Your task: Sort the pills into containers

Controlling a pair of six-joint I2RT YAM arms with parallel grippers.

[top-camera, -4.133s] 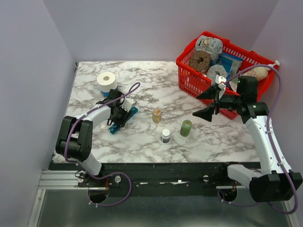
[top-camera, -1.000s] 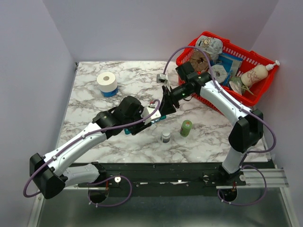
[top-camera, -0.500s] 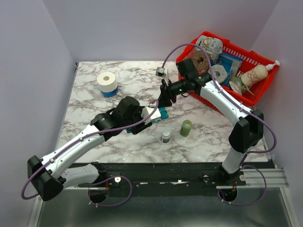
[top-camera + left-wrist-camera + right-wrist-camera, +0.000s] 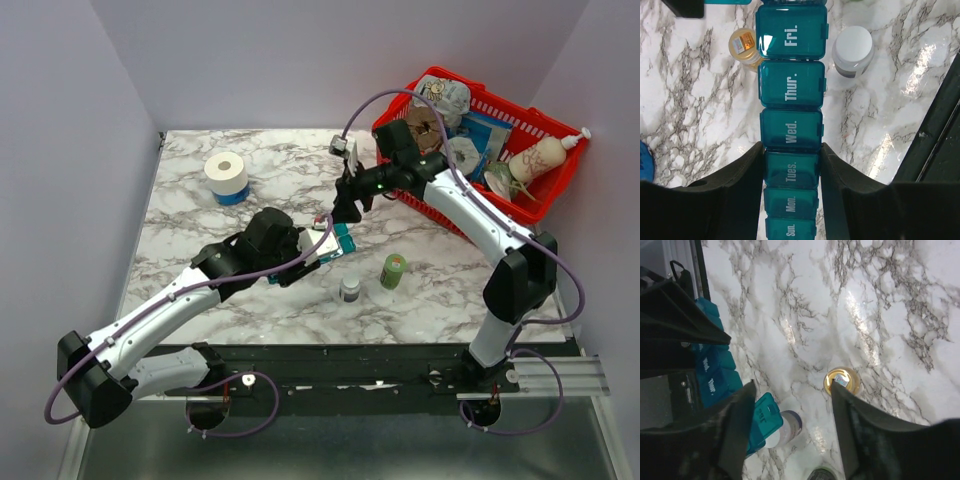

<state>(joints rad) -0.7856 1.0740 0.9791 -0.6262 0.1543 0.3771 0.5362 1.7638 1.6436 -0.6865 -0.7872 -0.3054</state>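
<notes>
The containers are one teal pill-organiser strip [image 4: 791, 87] with day labels, held off the table. My left gripper [image 4: 792, 150] is shut on it, the fingers clamping the Tues. compartment from both sides. The strip's far end lid [image 4: 762, 412] stands swung open. The pills' small clear bottle with a tan cap [image 4: 841, 381] stands upright on the marble, also seen beside the Fri. compartment [image 4: 745, 46]. My right gripper [image 4: 792, 392] hovers open above the table, its right fingertip [image 4: 840, 395] over the bottle's edge. From above, my left gripper and the organiser hide the bottle.
A bottle with a white cap [image 4: 349, 289] and a green bottle [image 4: 393, 270] stand in front of the organiser. A paper roll [image 4: 226, 176] sits at the back left. A red plastic basket [image 4: 400, 165] full of goods fills the back right.
My right gripper has pulled back from the organiser toward the rear and its jaws have spread wider. The left gripper has shifted the organiser slightly to the right.
</notes>
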